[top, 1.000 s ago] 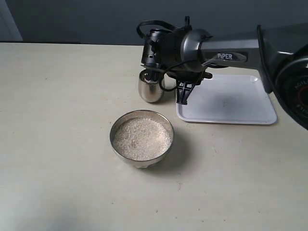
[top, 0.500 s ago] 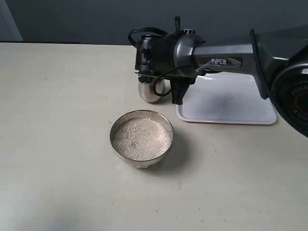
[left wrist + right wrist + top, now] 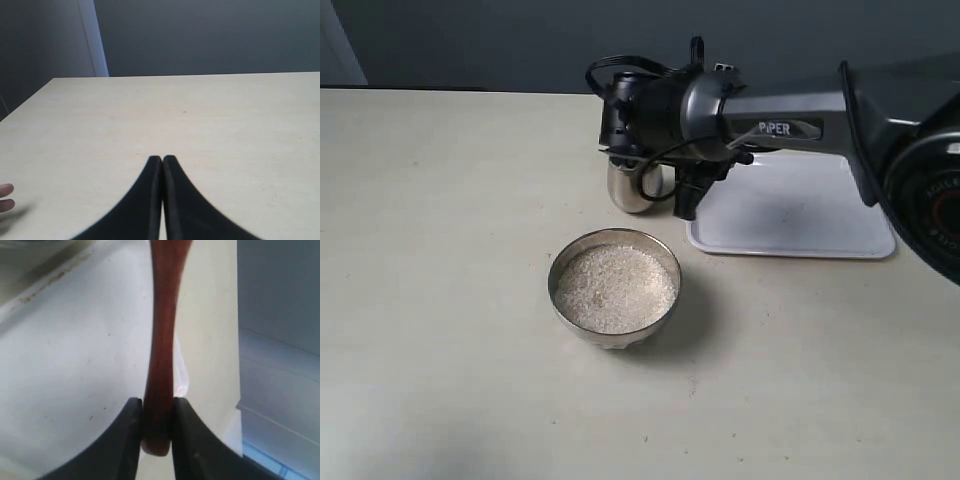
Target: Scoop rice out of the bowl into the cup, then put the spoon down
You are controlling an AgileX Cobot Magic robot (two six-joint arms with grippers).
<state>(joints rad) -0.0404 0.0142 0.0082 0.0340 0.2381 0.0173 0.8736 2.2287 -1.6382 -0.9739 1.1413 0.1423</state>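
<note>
The left gripper (image 3: 162,161) is hanging over the table (image 3: 210,115), its fingers pressed together on nothing. In the near middle the bowl (image 3: 605,335) is sitting, with the rice (image 3: 615,288) filling it almost to the rim. Just beyond it the cup (image 3: 628,192) is standing upright, close to the left edge of the tray (image 3: 800,215). The right arm (image 3: 800,125) is stretching in from the right, its wrist hanging over the cup and hiding the mouth. The right gripper (image 3: 157,412) is clamping the end of the spoon (image 3: 162,335), whose handle is running along the tray's edge; its scoop is lying out of sight.
</note>
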